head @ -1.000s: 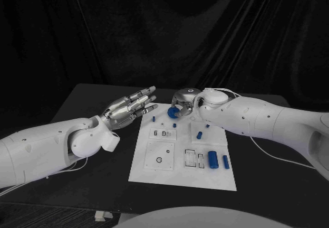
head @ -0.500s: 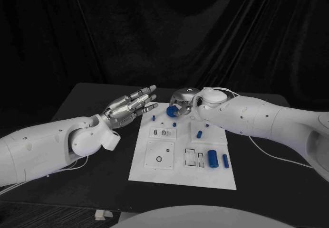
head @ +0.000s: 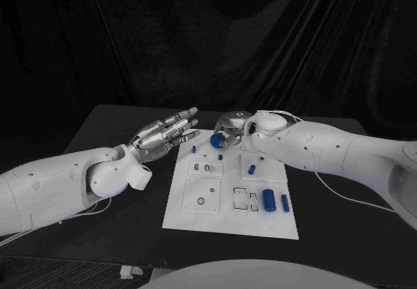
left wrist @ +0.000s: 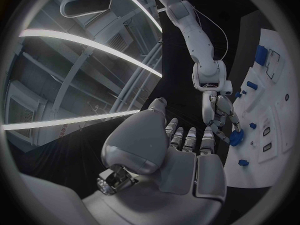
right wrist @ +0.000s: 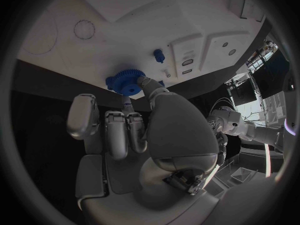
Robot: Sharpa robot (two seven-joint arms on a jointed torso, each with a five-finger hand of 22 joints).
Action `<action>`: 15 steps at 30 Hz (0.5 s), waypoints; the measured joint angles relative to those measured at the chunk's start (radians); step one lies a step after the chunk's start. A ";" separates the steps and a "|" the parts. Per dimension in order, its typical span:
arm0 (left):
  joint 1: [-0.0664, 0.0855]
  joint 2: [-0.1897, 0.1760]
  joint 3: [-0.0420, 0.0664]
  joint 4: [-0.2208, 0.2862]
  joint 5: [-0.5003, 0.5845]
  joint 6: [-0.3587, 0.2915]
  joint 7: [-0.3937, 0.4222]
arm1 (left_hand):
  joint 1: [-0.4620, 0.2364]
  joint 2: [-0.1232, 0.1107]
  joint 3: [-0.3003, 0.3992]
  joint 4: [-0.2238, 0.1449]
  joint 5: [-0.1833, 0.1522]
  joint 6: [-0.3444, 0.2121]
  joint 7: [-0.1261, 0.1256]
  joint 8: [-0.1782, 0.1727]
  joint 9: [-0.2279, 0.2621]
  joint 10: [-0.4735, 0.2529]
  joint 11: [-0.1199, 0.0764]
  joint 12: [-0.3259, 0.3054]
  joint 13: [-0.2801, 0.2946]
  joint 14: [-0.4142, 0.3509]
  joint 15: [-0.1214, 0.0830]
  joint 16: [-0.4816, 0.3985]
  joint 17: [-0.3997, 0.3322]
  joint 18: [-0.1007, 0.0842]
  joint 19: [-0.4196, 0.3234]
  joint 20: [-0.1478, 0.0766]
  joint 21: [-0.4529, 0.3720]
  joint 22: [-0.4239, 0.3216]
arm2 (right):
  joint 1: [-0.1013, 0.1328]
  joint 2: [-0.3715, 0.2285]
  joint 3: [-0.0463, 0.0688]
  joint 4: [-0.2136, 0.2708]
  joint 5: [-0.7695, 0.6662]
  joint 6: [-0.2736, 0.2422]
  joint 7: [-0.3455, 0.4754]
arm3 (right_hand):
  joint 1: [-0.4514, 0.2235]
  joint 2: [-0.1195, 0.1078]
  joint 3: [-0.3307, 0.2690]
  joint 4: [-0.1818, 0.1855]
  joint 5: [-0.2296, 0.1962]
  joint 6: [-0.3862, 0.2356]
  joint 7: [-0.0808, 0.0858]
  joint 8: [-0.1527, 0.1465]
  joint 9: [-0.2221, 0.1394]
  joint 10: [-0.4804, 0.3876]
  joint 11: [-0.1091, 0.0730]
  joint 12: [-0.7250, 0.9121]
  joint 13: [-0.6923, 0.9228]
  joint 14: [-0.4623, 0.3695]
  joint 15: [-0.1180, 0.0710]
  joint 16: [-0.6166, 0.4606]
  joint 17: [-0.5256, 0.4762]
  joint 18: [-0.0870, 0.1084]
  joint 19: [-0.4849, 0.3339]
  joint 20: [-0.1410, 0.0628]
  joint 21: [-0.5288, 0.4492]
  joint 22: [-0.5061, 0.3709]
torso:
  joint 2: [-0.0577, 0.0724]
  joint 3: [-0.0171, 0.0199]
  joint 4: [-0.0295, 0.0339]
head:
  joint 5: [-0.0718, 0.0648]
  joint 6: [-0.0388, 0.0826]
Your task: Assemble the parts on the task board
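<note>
The white task board (head: 198, 217) lies in the middle of the black table. My right hand (head: 233, 127) hangs over the board's far end and pinches a blue gear (head: 217, 141) between thumb and fingers. In the right wrist view the gear (right wrist: 125, 82) sits at the fingertips, just off the board's (right wrist: 112, 20) edge. In the left wrist view the right hand (left wrist: 220, 114) holds the gear (left wrist: 236, 137) beside the board (left wrist: 278, 105). My left hand (head: 165, 135) floats left of the board's far corner, fingers spread and holding nothing.
Two blue cylinders (head: 269, 200) (head: 286, 203) lie at the board's near right. Small blue pegs (head: 253, 170) (head: 220, 158) (head: 196, 149) stand nearer the far end. A white cable (head: 348, 191) runs over the table under the right arm. Black curtains hang behind.
The right hand with the gear has edged very slightly toward the far side. The left hand has stayed where it was.
</note>
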State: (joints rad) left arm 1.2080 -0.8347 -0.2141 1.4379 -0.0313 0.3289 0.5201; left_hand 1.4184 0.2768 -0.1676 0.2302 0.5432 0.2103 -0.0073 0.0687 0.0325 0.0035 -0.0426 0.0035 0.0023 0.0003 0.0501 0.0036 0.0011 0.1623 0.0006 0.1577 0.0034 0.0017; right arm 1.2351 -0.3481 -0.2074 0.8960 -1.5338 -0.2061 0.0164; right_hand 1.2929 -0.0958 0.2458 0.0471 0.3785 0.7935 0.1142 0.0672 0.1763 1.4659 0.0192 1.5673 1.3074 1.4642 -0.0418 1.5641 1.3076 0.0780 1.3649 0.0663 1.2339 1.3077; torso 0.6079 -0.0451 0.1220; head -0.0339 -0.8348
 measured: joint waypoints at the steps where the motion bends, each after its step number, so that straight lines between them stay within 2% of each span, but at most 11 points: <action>1: 0.000 0.000 0.000 0.000 0.000 0.000 0.000 | 0.000 0.000 0.002 -0.002 0.000 0.002 0.002 0.002 0.000 0.000 0.000 0.000 0.000 0.000 0.000 0.000 0.000 0.000 0.000 0.000 0.000 0.000 | 0.000 0.000 0.000 0.001 0.000 0.000 0.000 | 0.000 0.000 0.000 0.000 0.000 0.002 0.002 0.000 0.000 0.000 0.000 0.000 0.000 0.000 0.000 0.000 0.000 0.000 0.000 0.000 0.000 0.000 | 0.000 0.0000 -0.0001 | 0.000 0.000; 8: 0.000 0.003 0.000 -0.002 0.000 0.001 -0.003 | 0.000 0.000 0.003 -0.003 0.000 0.005 0.005 0.002 0.000 0.000 0.000 0.000 0.000 0.000 0.000 0.000 0.000 0.000 0.000 0.000 0.000 0.000 | -0.002 -0.003 0.000 0.013 0.001 0.005 0.000 | -0.004 0.004 -0.003 0.003 0.000 0.016 0.005 0.006 0.000 0.000 0.000 0.000 0.000 0.000 0.000 -0.004 0.000 0.000 0.000 0.000 -0.009 0.000 | 0.000 0.0006 0.0001 | -0.005 0.000; 15: 0.000 0.004 0.000 -0.004 0.000 0.002 -0.006 | 0.000 0.000 0.000 -0.006 0.000 0.006 0.006 0.002 0.001 -0.004 0.004 0.000 0.000 0.000 0.000 0.000 0.000 0.000 0.000 0.000 0.000 0.000 | -0.003 -0.004 0.000 0.021 0.002 0.016 0.000 | -0.004 0.004 -0.003 0.003 0.000 0.020 0.002 0.006 -0.001 0.000 0.000 0.000 0.000 0.000 0.000 -0.008 0.000 0.000 -0.004 0.004 -0.018 0.000 | 0.000 0.0008 0.0003 | -0.006 -0.004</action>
State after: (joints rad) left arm 1.2079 -0.8302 -0.2138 1.4342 -0.0314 0.3312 0.5141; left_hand 1.4184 0.2768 -0.1678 0.2246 0.5432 0.2162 -0.0014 0.0710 0.0335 0.0000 -0.0391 0.0035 0.0023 0.0003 0.0501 0.0036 0.0015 0.1623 0.0005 0.1576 0.0034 0.0017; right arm 1.2324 -0.3524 -0.2074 0.9170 -1.5316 -0.1905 0.0164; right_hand 1.2892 -0.0920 0.2430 0.0498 0.3786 0.8130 0.1159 0.0734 0.1749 1.4659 0.0192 1.5673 1.3074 1.4642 -0.0418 1.5564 1.3075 0.0779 1.3614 0.0698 1.2158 1.3075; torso 0.6079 -0.0443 0.1222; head -0.0403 -0.8389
